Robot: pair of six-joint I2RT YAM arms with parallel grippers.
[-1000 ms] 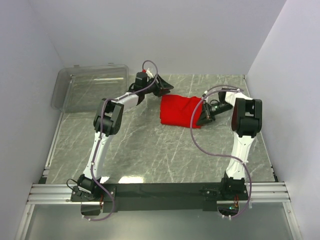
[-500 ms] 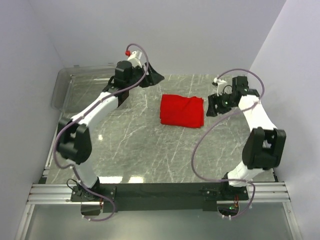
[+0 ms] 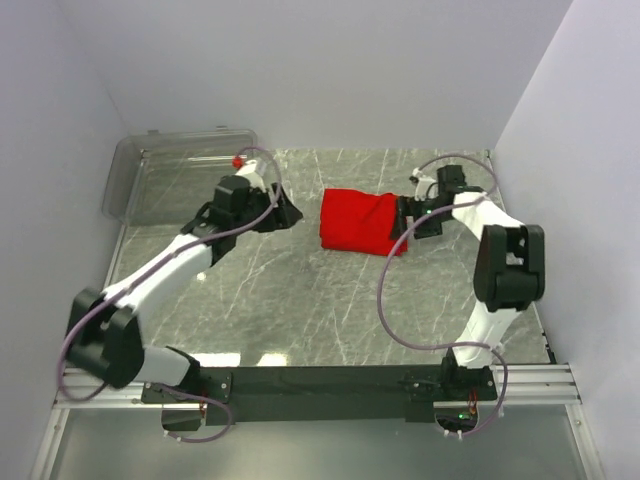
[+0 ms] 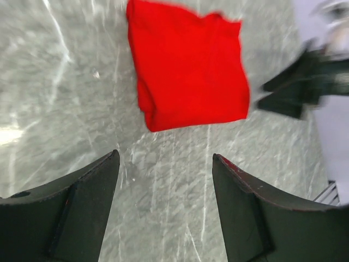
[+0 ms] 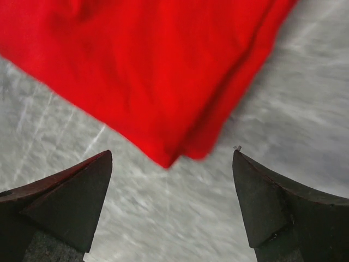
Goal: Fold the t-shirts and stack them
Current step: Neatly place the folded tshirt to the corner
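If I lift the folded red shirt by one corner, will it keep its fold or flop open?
Probably flops open: the red t-shirt shows soft, loosely layered edges, so a one-corner lift likely undoes the fold. Pushed, its wrinkled cloth would likely bunch rather than slide whole across the table.

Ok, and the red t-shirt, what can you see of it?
The red t-shirt is plain soft cloth, no print, folded into a rough rectangle with layered edges, lying flat on the grey marbled table. The right gripper stands open over one corner, the left gripper open and apart; neither holds it.
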